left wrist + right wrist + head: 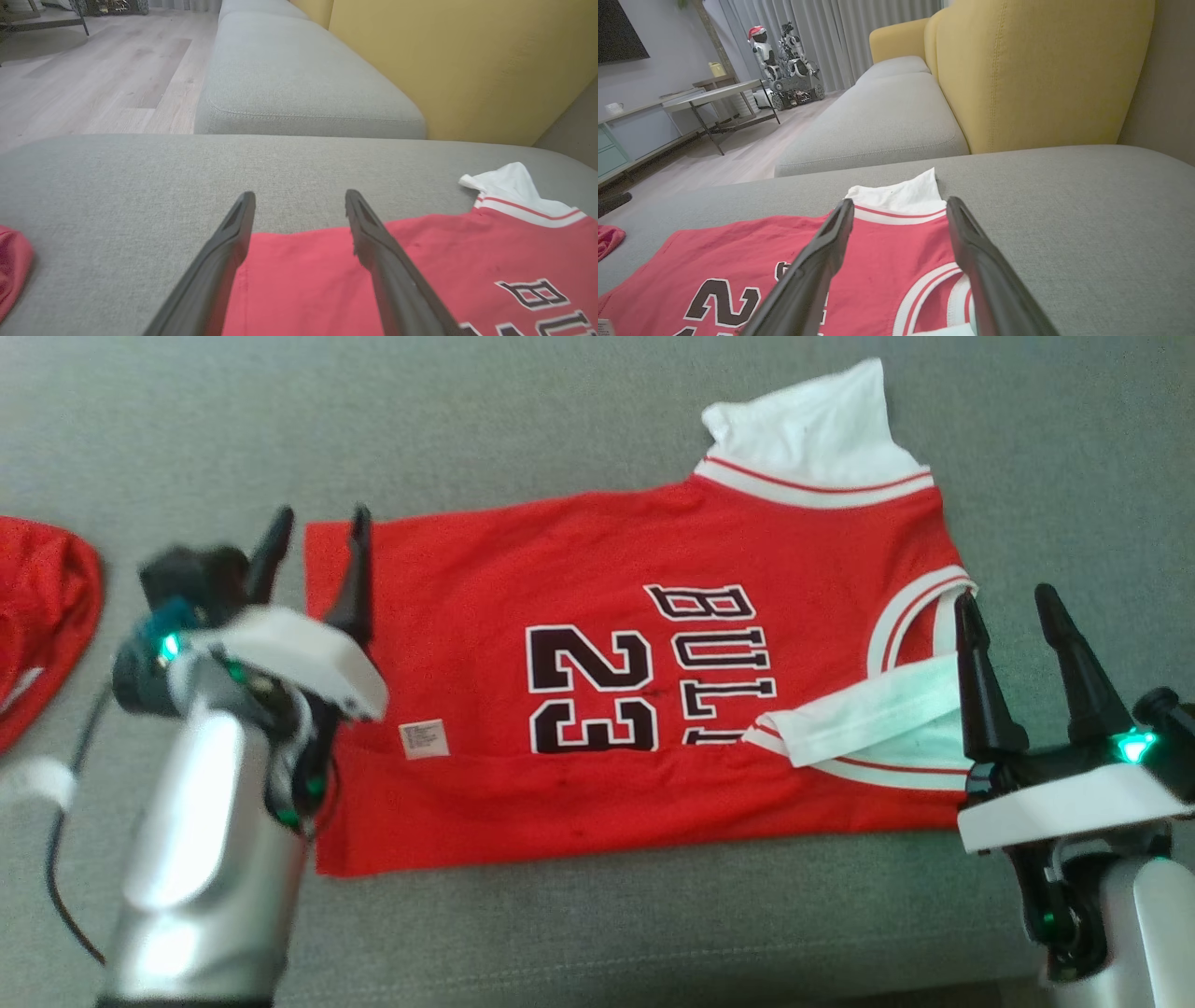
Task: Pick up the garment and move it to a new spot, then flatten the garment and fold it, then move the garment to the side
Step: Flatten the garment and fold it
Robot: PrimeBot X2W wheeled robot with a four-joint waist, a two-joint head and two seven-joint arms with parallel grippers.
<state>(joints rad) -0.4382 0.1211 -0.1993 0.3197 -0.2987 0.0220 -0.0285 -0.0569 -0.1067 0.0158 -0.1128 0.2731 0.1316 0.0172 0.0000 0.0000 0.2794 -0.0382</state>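
A wide grey sofa seat (pixel 597 411) carries everything here. Behind it stand a yellow backrest (pixel 1041 70) and a pale wooden floor (pixel 93 70).

At the seat's left edge lies a bunched red cloth (pixel 42 616), well apart from the work and probably not part of this step. Just right of it the left gripper (pixel 322 518) hovers with its fingers spread wide and nothing between them. It is over the hem end of the red Bulls jersey (pixel 560 569), at that end's far corner. In the left wrist view the far long edge runs under both fingers.

The jersey lies crosswise in the middle of the seat, hem to the left and shoulders to the right, number 23 face up. Its near long side is turned over the front, so the end of the word is hidden along a straight crease. A small white label (pixel 423 738) sits by that crease. At the far right corner a white inner layer (pixel 822 420) pokes out past the striped trim.

The right gripper (pixel 1006 599) is likewise spread and empty. It is poised beside the armhole trim (pixel 920 607) at the shoulder end.

With one gripper at each end, the pair looks set to take the two ends together, so the next lengthwise fold stays even. The loose white flap by the armhole could bunch if caught carelessly.
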